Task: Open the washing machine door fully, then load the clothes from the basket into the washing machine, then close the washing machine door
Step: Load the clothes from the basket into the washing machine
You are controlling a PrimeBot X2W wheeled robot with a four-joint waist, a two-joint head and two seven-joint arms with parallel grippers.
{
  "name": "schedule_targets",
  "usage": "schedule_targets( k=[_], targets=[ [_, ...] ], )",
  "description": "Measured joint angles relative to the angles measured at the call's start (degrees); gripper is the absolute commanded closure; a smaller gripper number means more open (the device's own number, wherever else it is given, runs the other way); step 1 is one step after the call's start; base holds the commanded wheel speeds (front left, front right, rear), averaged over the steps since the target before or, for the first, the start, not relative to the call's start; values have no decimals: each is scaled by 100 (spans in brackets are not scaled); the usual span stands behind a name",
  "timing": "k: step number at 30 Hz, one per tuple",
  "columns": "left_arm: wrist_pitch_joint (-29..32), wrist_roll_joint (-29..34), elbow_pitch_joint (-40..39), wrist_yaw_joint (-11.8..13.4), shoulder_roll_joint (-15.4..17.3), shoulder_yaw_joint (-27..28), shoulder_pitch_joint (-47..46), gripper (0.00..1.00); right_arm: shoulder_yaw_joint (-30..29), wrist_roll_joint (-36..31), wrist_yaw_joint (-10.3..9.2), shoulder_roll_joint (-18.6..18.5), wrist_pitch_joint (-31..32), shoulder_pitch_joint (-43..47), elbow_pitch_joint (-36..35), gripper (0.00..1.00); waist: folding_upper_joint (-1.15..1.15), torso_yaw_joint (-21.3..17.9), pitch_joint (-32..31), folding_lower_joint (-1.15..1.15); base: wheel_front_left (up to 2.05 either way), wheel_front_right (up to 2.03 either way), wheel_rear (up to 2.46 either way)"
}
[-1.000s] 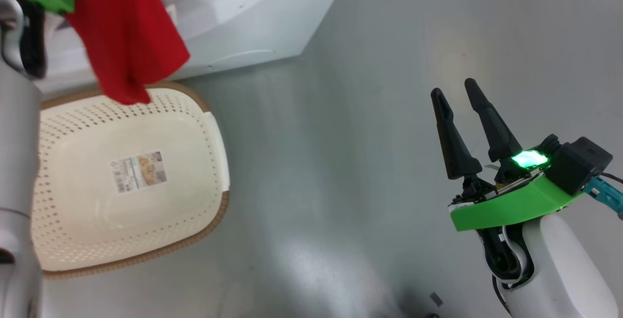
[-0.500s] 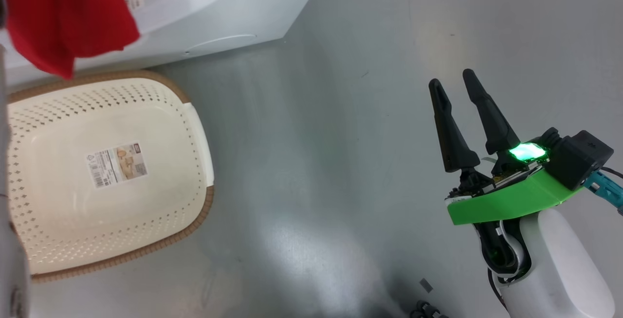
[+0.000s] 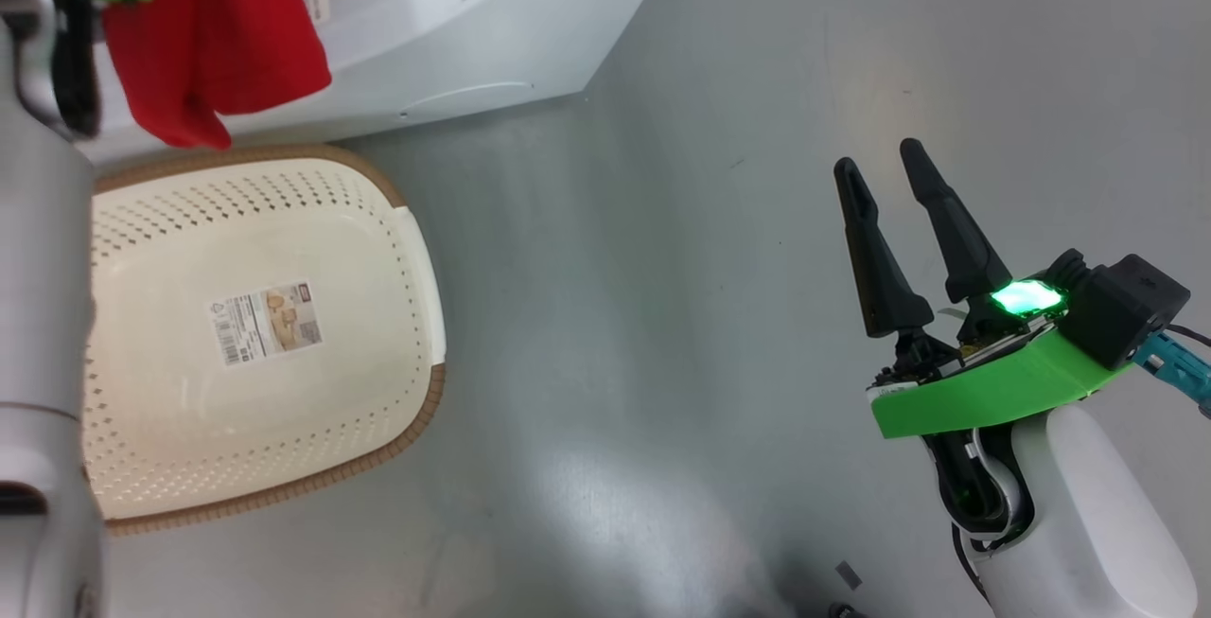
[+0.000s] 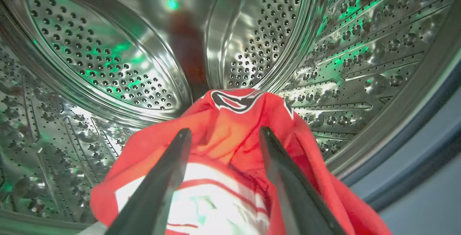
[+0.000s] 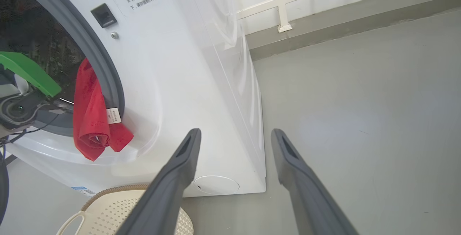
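Observation:
The clothes [image 3: 218, 41], a bright red garment, hang over the lip of the washing machine [image 3: 454, 22], part inside the drum and part outside. In the left wrist view my left gripper [image 4: 225, 132] reaches into the steel drum [image 4: 108, 66], open, with the clothes [image 4: 230, 112] lying loose under its fingers. From the right wrist view the clothes [image 5: 90, 120] drape over the grey seal [image 5: 108, 73]. The cream basket [image 3: 430, 400] sits below on the floor, holding nothing. My right gripper [image 3: 880, 159] hovers open over bare floor. The washing machine door is out of view.
Grey floor [image 3: 662, 315] stretches between the basket and my right arm. My left forearm [image 3: 38, 268] stands beside the basket's left side. The machine's round white hatch [image 5: 216, 184] is low on its front, and a white rail [image 5: 281, 12] runs along the wall behind.
My left gripper has gone from shut to open. The garment's lower end no longer overlaps the basket's far rim. The head view hardly changed; the right arm stayed put.

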Motion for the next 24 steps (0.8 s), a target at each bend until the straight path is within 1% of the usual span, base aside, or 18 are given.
schedule_targets(
  k=[11,16,24],
  targets=[
    [0,0,-379,-44,-154,15,605,0,20,0,0,-66,0,13,67,0,0,135,-336,0,0,0,0],
    [0,-1,-599,-99,-152,34,974,0,20,1,0,-120,0,26,77,0,0,220,-485,0,0,0,0],
    [0,-19,-1293,-202,-118,135,1854,0,14,2,0,-200,0,155,96,0,0,357,-677,0,0,0,0]
  ],
)
